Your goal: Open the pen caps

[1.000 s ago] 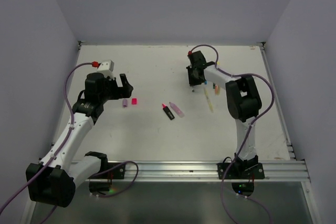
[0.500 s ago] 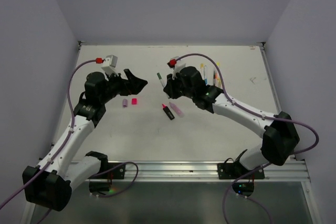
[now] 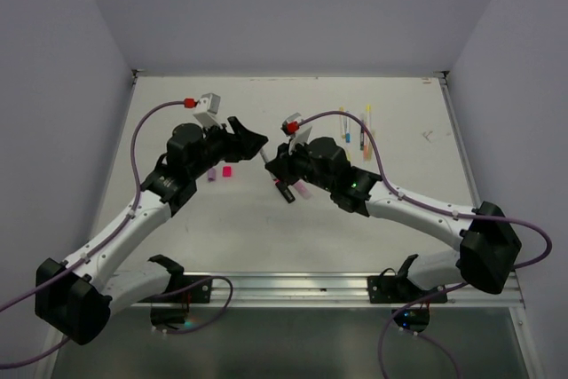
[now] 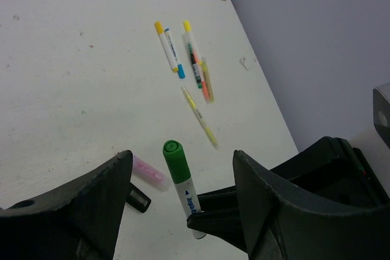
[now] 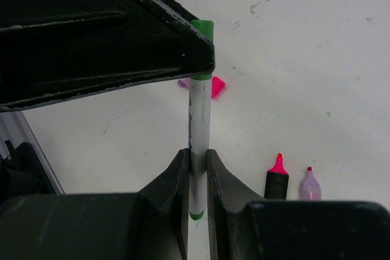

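My right gripper (image 5: 196, 153) is shut on the lower body of a white pen (image 5: 199, 120), which it holds tilted above the table. The pen's green cap (image 4: 175, 161) stands between the two fingers of my left gripper (image 4: 183, 156). That gripper is open, with a gap on both sides of the cap. In the top view the left gripper (image 3: 251, 142) and the right gripper (image 3: 273, 166) meet over the table's middle. A loose pink cap (image 3: 227, 170) and a lilac cap (image 3: 212, 174) lie below the left gripper.
A black-and-pink highlighter (image 5: 277, 178) and a lilac one (image 5: 309, 184), both with bare tips, lie under the right arm. Several more pens (image 4: 183, 59) lie in a cluster at the back right, with a thin yellow one (image 4: 199, 117) nearer. Walls stand on three sides.
The right arm swung from the back right to the middle, carrying the green-capped pen. The left arm reached right to meet it, and its jaws narrowed around the cap.
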